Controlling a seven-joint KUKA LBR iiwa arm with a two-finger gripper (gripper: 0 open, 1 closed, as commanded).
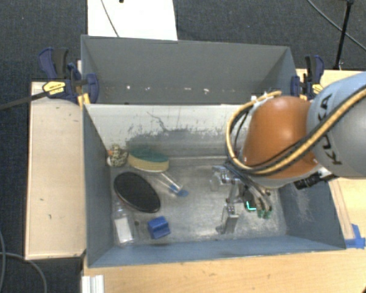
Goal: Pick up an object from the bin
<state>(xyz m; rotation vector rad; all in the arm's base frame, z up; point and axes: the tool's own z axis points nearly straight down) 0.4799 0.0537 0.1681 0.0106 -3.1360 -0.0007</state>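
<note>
My gripper [230,217] hangs low over the bin's grey floor, right of the middle and near the front wall, with nothing seen under it. The nearest loose things lie to its left. They are a clear tube with a blue tip [171,185] and a small blue block [159,227] by the front wall. A small green bit [265,212] shows just right of the gripper, partly under the arm; I cannot tell what it is.
Further left lie a black oval brush [136,192], a cream and green oval pad [149,160], a small patterned ball [116,156] and a small clear bottle [122,227]. The arm's orange cover and cables hide the bin's right rear part.
</note>
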